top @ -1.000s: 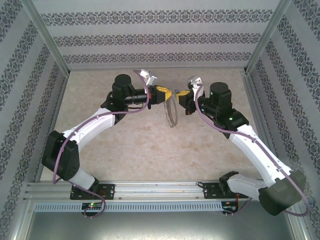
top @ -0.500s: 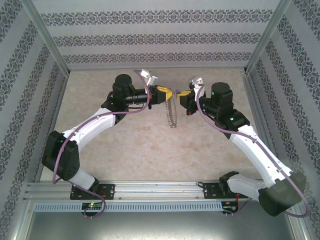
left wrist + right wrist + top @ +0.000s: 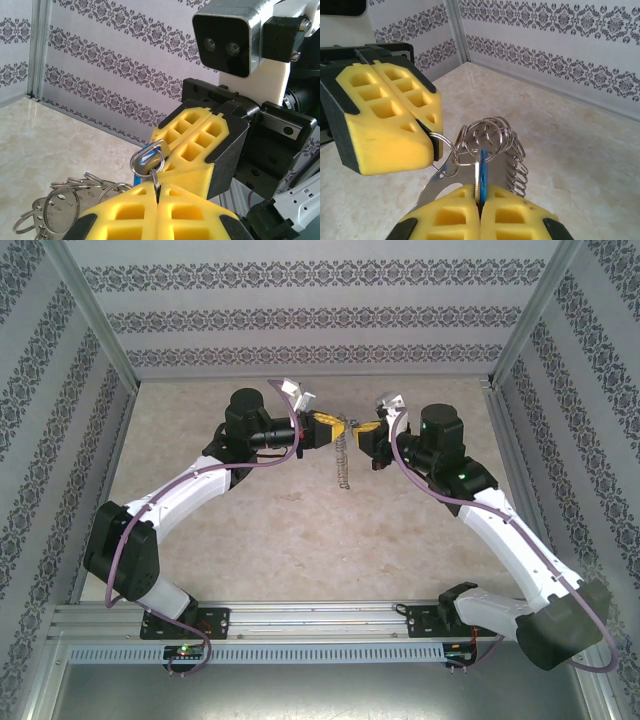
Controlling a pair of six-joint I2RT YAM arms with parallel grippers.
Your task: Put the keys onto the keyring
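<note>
The left gripper (image 3: pixel 158 196) is clamped tight on a thin wire loop of the keyring (image 3: pixel 496 142), its yellow fingers meeting with no gap. The right gripper (image 3: pixel 480 197) faces it almost tip to tip, closed on the key (image 3: pixel 483 172), which it pinches edge-on.

Of the key, the right wrist view gives a narrow bright blue sliver; its blade is buried between the pads. Whether the key already passes through any loop cannot be told. From above, the key is too small to pick out and the keyring shrinks to a thin streak hanging below the two meeting tips, over the marbled beige table (image 3: pixel 300 530). In the left wrist view the bundle's lower part is cut off by the frame edge and by the gripper's own finger.

The keyring looks like a bunch of small silvery split rings fanned out like a coil, with a flat pale metal strip beside them.
</note>
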